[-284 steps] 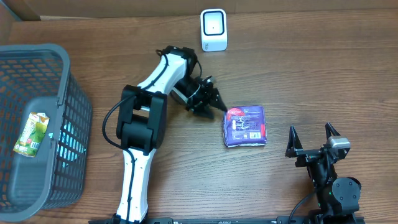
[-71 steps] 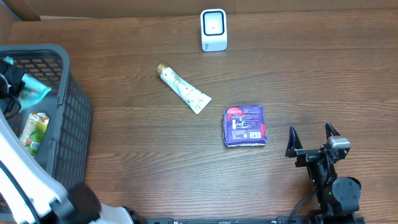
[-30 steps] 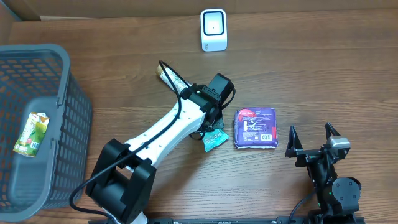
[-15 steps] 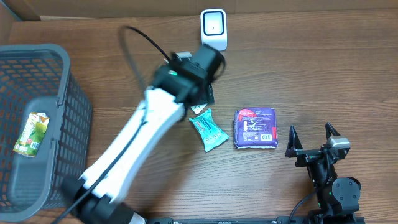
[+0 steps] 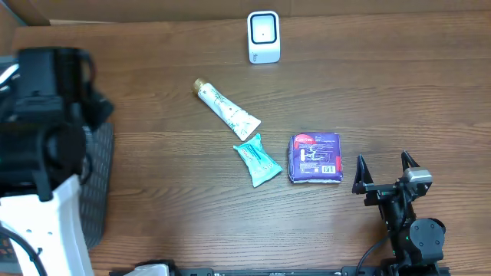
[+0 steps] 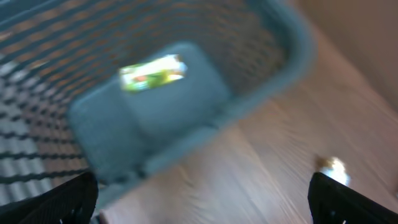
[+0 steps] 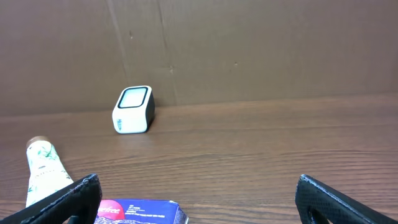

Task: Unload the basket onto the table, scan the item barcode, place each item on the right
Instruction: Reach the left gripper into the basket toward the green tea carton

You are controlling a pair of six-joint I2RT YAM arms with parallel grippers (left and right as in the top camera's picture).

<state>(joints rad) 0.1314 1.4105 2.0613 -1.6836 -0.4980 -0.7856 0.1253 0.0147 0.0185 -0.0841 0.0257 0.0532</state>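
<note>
The left gripper is held wide and empty above the basket at the left edge of the table (presumably so the carton can be fetched). The right gripper is parked open.

A grey mesh basket stands at the left edge of a brown wooden table. Behind the table rises a plain cardboard wall.

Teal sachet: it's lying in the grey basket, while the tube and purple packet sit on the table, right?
Not quite. The teal sachet is not in the basket; the overhead view shows it on the table, between the tube and the purple packet, which do sit there.
</note>
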